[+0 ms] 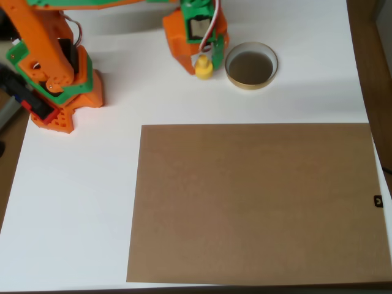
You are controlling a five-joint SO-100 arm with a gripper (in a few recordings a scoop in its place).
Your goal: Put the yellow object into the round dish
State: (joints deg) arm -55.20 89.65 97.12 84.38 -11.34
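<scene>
Claw (204, 61): seemingly closed on yellow piece (204, 67), grip not fully clear. Dish (251, 65) just right. We carry across, centre over it, release low.

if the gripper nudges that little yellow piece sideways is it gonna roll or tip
The yellow object looks like hard plastic, probably stiff and light, so it would likely slide on the smooth white table. Its narrower top may make it tip. The gripper is right above it, beside the round dish.
</scene>
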